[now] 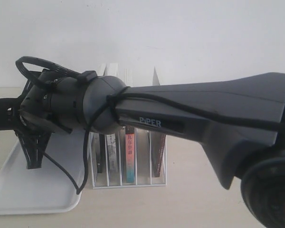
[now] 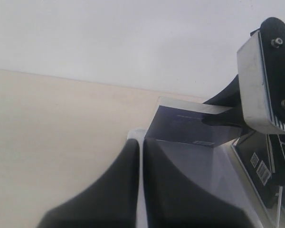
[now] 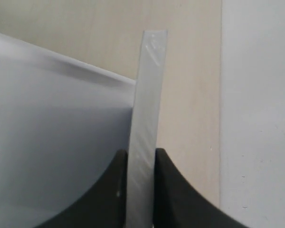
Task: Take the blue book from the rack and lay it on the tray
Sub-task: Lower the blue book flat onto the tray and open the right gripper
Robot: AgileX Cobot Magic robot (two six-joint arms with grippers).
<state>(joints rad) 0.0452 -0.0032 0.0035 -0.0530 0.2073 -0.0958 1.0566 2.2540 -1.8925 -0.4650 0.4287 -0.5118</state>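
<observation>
The right gripper [image 3: 141,156] is clamped on the blue book [image 2: 180,127], whose thin pale edge shows pinched between its two fingers in the right wrist view. The book is out of the rack [image 1: 133,183] and stands on edge above the tray [image 1: 19,199]. Its dark cover faces the tray's near corner, and its lower edge is at or just above the tray floor. I cannot tell whether it touches.

The move to come turns on that stance. The book's flat face is upright and the tray lies directly under it, so it likely needs tipping over before release rather than carrying sideways.

The left gripper [image 2: 140,141] is held up above the table, jaws nearly together with a pale sliver between them in line with the rim. They do not pinch it. Other books are in the rack beside the tray.
</observation>
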